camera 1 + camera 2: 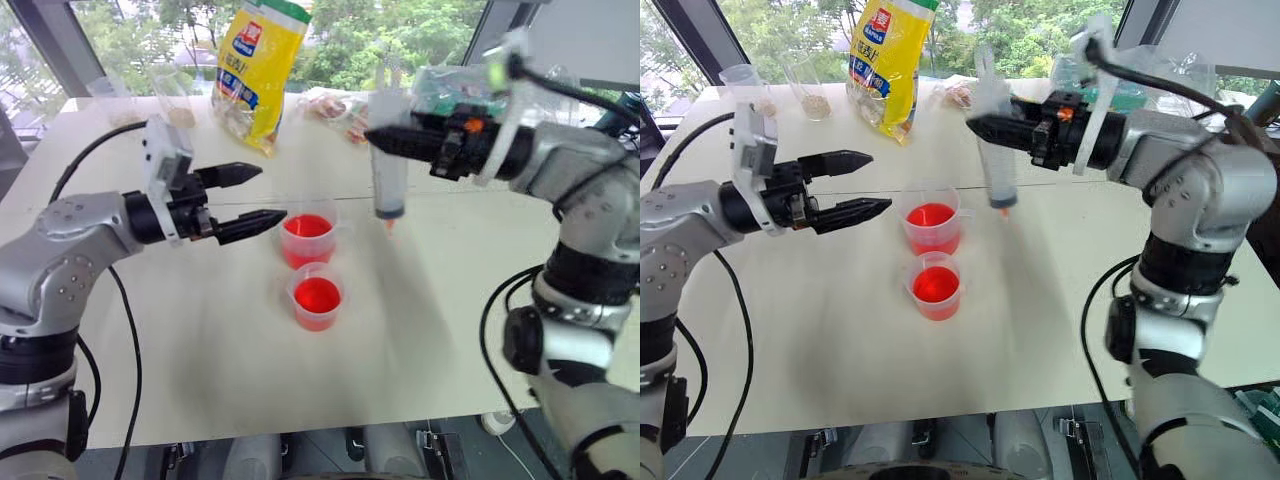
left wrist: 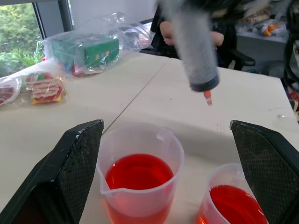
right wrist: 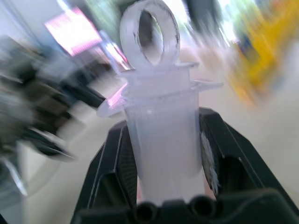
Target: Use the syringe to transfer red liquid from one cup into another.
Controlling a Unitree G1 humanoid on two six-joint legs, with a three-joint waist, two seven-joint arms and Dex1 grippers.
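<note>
Hanging upright in the air over the table [image 1: 420,330], the syringe [image 1: 388,160] is a fat clear plastic barrel with a dark plunger seal sitting low near the bottom and a short red-orange tip poking out below it. Its long axis runs pretty much straight up and down, tip pointing at the tabletop, finger ring and flanges at the top. The right gripper [image 1: 385,138] reaches in level from the right and is clamped tight around the upper part of the barrel, just under the flanges; you can see both black fingers [image 3: 219,158] hugging the plastic in the right wrist view. The tip floats clear of the table, just to the right of the far cup [image 1: 308,240] and not over its mouth. That far cup and the near cup [image 1: 317,297] both hold red liquid [image 1: 318,296], and they stand close together near the middle of the table, one behind the other. Over on the left, the left gripper [image 1: 262,195] has its jaws spread wide with nothing in them, fingertips aimed right toward the far cup and stopping just short of it. Way at the back there's a yellow bag [image 1: 258,65] standing up, plus some snack packets [image 1: 330,105] to its right.
</note>
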